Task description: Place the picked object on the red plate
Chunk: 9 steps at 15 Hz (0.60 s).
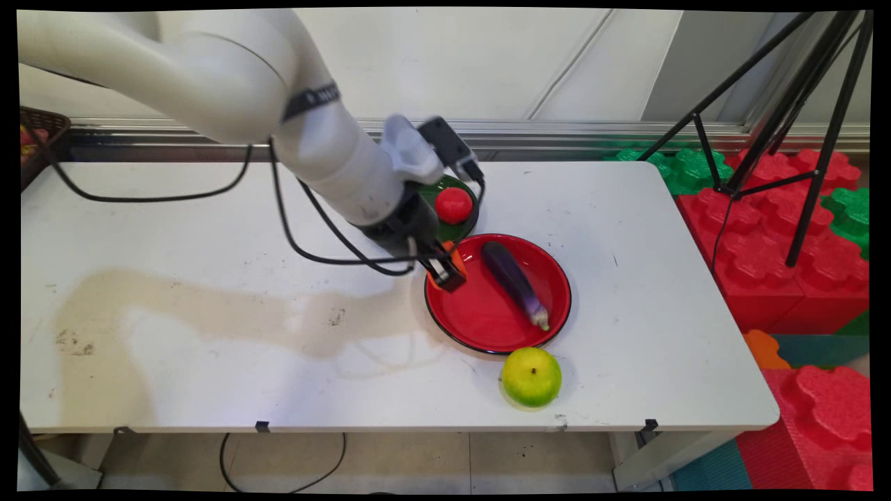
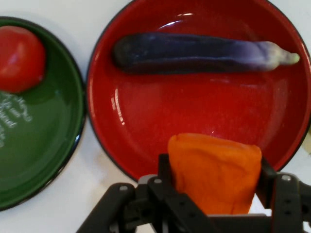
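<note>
My gripper (image 1: 447, 270) (image 2: 214, 184) is shut on an orange pepper-like object (image 2: 215, 171) (image 1: 456, 259), held just over the left rim of the red plate (image 1: 480, 316) (image 2: 146, 121). A purple eggplant (image 1: 514, 280) (image 2: 194, 52) lies across that plate, to the right of the gripper in the main view. Behind the gripper sits a green plate (image 1: 463, 228) (image 2: 43, 155) with a red tomato (image 1: 453, 204) (image 2: 19, 58) on it.
A green-yellow apple (image 1: 531, 376) rests on the table in front of the red plate, near the front edge. A dark basket (image 1: 38, 136) is at the far left corner. Red and green foam blocks (image 1: 786, 229) and a black tripod (image 1: 800, 104) stand right of the table.
</note>
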### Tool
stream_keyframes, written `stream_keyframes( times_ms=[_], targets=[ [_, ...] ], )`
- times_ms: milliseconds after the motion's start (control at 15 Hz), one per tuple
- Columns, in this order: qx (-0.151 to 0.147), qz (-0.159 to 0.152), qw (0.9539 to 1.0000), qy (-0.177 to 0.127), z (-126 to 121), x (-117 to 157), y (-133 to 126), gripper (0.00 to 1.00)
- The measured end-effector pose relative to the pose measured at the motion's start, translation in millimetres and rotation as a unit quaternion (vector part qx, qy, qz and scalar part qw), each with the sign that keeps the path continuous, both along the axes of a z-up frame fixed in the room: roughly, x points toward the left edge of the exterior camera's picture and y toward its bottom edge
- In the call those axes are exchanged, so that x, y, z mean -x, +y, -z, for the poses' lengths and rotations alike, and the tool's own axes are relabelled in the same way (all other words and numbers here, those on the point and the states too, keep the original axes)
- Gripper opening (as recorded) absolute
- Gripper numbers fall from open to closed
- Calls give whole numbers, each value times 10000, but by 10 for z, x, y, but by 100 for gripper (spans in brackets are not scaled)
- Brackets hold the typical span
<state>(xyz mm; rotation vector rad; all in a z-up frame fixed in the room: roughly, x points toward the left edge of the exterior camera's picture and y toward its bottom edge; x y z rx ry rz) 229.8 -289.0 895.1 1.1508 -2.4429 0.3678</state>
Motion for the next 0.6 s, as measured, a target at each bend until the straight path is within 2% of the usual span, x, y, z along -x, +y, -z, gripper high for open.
stream_keyframes(
  times_ms=[600],
  targets=[
    [-219,354,9991,61,575,238,-289,0]
  ],
)
